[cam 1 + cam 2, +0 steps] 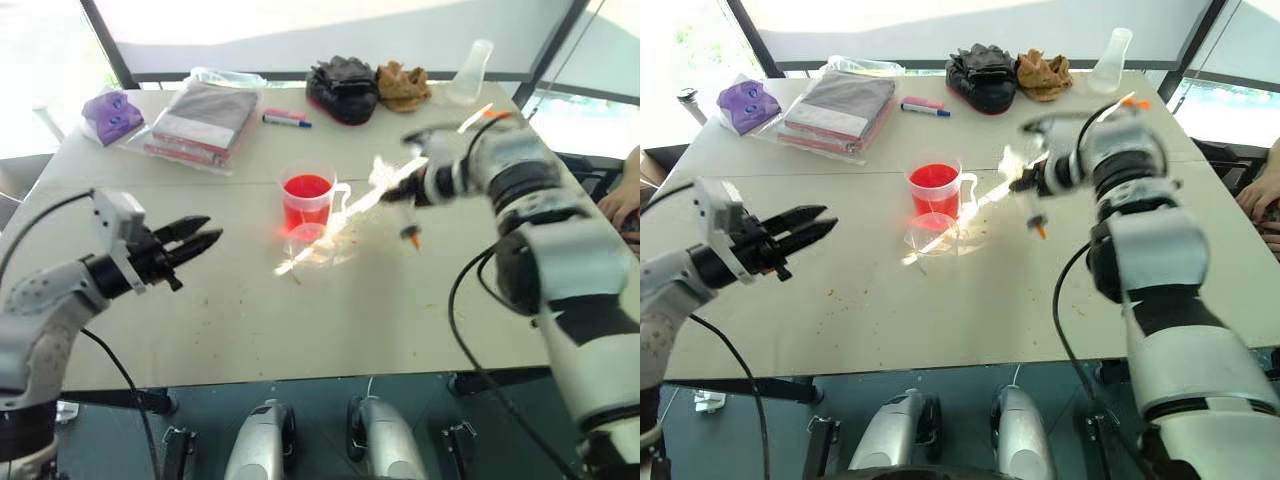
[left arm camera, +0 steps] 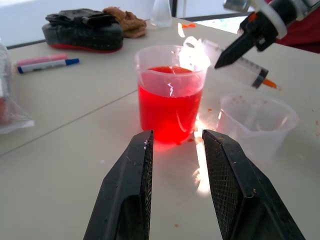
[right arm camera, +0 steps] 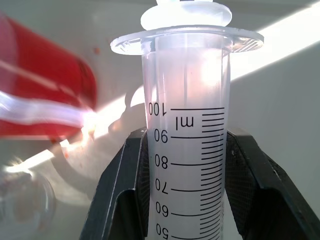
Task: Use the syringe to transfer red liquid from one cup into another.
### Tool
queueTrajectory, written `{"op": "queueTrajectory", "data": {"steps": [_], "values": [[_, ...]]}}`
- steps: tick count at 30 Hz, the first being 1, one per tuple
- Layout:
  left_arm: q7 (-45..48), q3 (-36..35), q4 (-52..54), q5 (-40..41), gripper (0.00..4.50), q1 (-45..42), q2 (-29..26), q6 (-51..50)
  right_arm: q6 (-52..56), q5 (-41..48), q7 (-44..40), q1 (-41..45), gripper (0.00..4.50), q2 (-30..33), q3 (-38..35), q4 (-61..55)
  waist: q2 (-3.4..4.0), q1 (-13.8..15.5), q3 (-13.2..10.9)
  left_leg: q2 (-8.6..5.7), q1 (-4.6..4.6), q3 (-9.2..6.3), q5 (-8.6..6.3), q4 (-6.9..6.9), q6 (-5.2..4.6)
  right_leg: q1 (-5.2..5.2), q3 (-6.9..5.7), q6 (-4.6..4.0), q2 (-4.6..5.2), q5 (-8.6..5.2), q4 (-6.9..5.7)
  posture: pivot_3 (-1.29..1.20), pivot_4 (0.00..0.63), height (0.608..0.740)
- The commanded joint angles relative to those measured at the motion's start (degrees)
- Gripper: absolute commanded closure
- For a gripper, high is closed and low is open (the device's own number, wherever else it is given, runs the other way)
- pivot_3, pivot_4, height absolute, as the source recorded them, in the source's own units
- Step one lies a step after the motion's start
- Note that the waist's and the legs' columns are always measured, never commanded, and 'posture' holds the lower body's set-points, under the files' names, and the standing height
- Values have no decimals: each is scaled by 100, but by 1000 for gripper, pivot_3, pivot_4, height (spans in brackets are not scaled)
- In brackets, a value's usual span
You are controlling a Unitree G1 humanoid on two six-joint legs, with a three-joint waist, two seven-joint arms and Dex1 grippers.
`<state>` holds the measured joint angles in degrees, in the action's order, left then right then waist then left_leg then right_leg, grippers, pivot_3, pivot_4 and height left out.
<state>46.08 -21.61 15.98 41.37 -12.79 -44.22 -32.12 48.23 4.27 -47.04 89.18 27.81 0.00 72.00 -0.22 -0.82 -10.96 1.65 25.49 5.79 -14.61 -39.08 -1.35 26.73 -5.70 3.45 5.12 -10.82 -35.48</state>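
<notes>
Left pincer [image 1: 200,238]: nearest the camera, off the table, fingers apart on nothing, aimed toward the beaker.
Table [image 1: 330,320]: pale top carrying both vessels; bagged cloth [image 1: 205,118], black glove [image 1: 343,88], conical flask [image 1: 471,72] and blue marker pen [image 1: 287,121] along the far edge.
Right pincer [image 2: 227,55]: raised above the table, fingers clamped on the syringe barrel.
Beaker [image 1: 310,200]: handled, mid-table, part full of red liquid [image 2: 169,107].
Short cup [image 2: 257,120]: just beside the beaker, looks empty.
Syringe [image 1: 400,200]: in the air beside the beaker, orange tip [image 1: 413,240] tilted down, barrel looks clear.
</notes>
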Motion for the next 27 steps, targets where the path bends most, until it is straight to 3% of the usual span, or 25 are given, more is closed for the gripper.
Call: {"op": "queueTrajectory", "data": {"steps": [1,5,9,17,27], "values": [[247,-230,-801,130,2878,-901,-311,66,-1250,612,-236,182,3069,12,-647,-1529,-4,-9,3,7,-3,5,4,4,8,-2,1,0,-8,0,1,0,150,740],[541,48,-2287,-249,2878,-2324,-466,448,-2155,1198,-142,-898,3069,-615,-974,-3785,-23,-42,14,21,-16,12,6,17,15,-19,-5,2,-34,-1,12,0,150,740],[820,509,-3825,-881,2878,-3702,-265,1189,-2707,1558,120,-1592,3069,-1474,-967,-4786,-21,-12,11,21,-18,20,18,15,35,-20,-3,1,-31,0,10,0,150,740],[1725,1066,-6145,-1611,2878,-5909,357,2259,-4345,1419,122,-2005,3069,-2522,-618,-4070,-30,8,9,11,-5,19,20,3,36,-26,-4,8,-33,3,12,0,150,740],[2450,955,-6149,-1368,2878,-6646,773,1850,-4903,1365,148,-2008,3069,-2596,-545,-3224,-30,-53,8,15,-10,20,19,2,35,-24,2,14,-35,7,3,0,150,740]]}}
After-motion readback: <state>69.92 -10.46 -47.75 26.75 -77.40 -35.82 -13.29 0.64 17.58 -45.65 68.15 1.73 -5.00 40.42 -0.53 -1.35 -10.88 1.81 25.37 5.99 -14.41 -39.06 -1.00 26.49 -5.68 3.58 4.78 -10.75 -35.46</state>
